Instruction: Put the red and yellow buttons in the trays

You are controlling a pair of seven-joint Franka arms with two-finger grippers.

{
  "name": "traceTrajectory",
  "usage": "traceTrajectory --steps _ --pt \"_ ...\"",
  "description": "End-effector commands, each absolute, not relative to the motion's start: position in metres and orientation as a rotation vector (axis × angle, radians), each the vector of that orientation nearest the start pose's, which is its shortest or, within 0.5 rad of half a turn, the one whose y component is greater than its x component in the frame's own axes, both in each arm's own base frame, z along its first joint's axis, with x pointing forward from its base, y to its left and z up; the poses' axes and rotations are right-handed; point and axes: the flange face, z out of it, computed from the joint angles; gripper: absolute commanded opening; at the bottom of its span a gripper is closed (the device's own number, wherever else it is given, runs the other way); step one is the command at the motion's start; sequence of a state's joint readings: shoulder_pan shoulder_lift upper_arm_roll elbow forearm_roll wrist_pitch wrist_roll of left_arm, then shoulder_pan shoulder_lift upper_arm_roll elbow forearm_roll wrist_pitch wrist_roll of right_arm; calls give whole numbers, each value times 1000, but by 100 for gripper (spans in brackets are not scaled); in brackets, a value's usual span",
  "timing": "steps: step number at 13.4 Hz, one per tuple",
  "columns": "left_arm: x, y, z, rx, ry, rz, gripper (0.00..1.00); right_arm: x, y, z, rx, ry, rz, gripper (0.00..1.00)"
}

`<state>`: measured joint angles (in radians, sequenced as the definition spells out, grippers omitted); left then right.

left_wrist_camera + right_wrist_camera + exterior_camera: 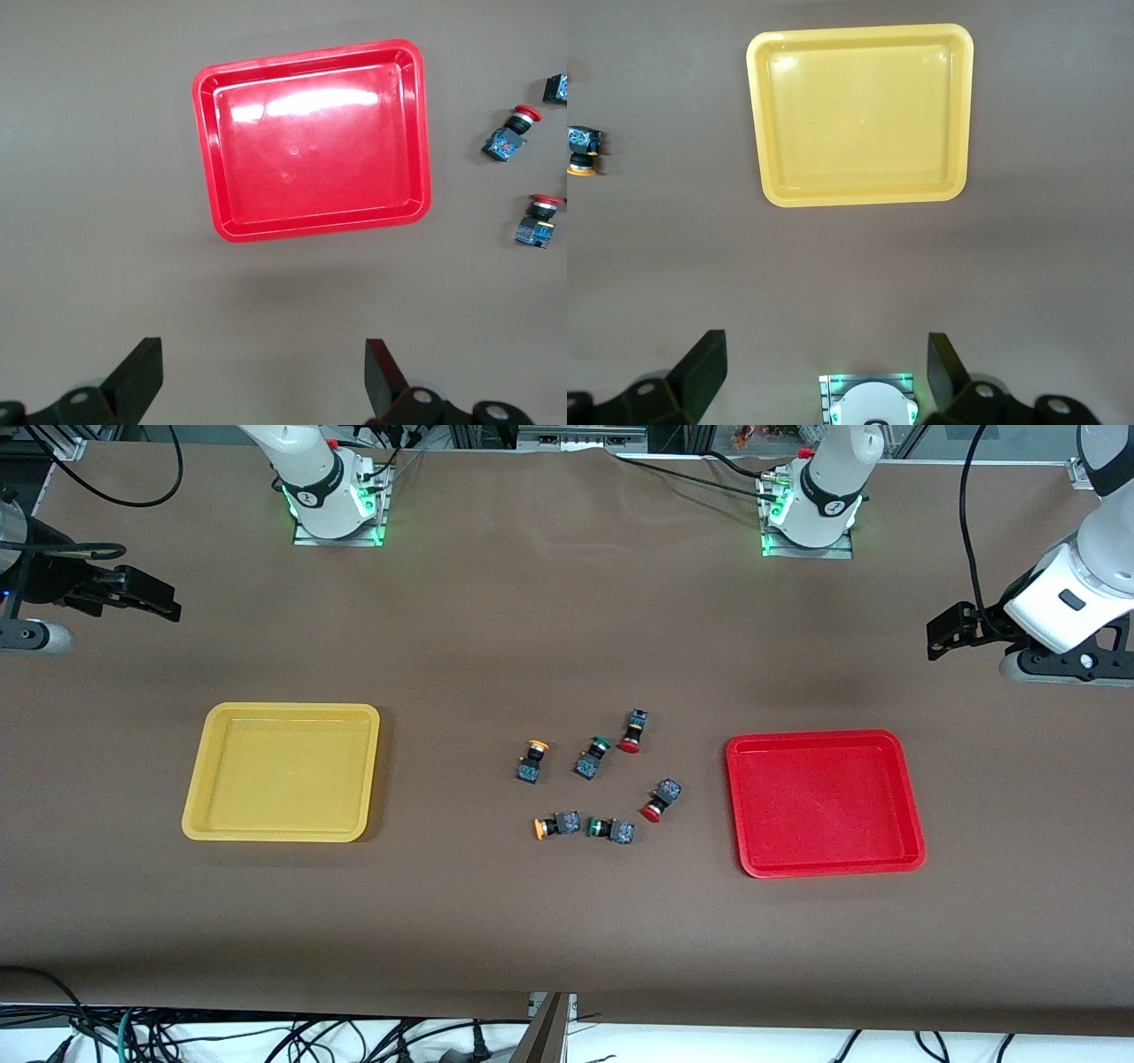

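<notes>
Two yellow-capped buttons [533,760] [555,825] and two red-capped buttons [633,732] [661,800] lie in a loose cluster mid-table between the trays. The yellow tray [282,771] sits toward the right arm's end and holds nothing. The red tray [824,802] sits toward the left arm's end and holds nothing. My right gripper [146,595] is open and empty, over bare table at its end. My left gripper [948,633] is open and empty, over bare table at its end. The left wrist view shows its gripper [264,376], the red tray [310,137] and both red buttons [509,137] [539,220]. The right wrist view shows its gripper [824,372], the yellow tray [859,115] and one yellow button [583,150].
Two green-capped buttons [594,756] [612,830] lie among the cluster, close to the others. The arm bases [328,487] [811,505] stand along the table's edge farthest from the front camera. Brown table surface surrounds both trays.
</notes>
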<state>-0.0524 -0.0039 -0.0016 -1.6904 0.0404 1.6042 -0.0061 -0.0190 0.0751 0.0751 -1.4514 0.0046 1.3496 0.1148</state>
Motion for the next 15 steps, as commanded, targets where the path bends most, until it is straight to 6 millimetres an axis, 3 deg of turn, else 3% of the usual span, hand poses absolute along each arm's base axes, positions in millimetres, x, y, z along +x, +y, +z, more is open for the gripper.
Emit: traceTrajectory --steps 1,8,15 --pt "553 -22 577 -3113 104 155 100 557 31 623 -3124 93 273 100" --pt "556 -27 568 -3111 133 184 100 569 33 598 -3135 79 246 100" --pt "585 -33 507 -3149 130 289 100 569 29 600 -3148 4 243 100"
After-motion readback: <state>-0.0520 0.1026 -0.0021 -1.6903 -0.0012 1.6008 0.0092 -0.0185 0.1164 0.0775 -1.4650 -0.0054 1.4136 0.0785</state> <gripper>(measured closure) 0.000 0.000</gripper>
